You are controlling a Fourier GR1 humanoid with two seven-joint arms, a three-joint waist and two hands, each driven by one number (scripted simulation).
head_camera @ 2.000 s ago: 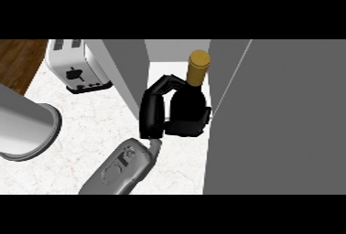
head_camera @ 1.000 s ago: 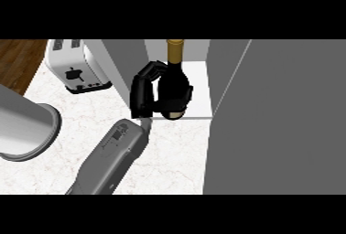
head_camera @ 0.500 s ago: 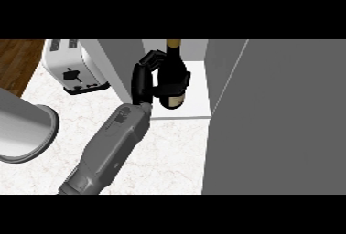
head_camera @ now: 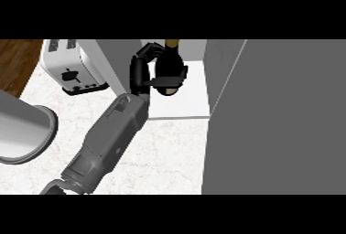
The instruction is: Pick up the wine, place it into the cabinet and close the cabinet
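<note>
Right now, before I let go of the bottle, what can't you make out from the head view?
- wine bottle: the body is mostly wrapped by the hand; the neck is cut off by the view's top.
- Whether the bottle's base touches the cabinet shelf: hidden by the hand.
- Other hand: outside the view.

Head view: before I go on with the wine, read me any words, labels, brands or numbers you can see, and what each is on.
No readable text anywhere.
Wine bottle: mostly hidden by the hand curled round it; no label shows.
Toaster: dark control marks on its front, no letters or numbers to read.
Cabinet door and counter: no lettering.
</note>
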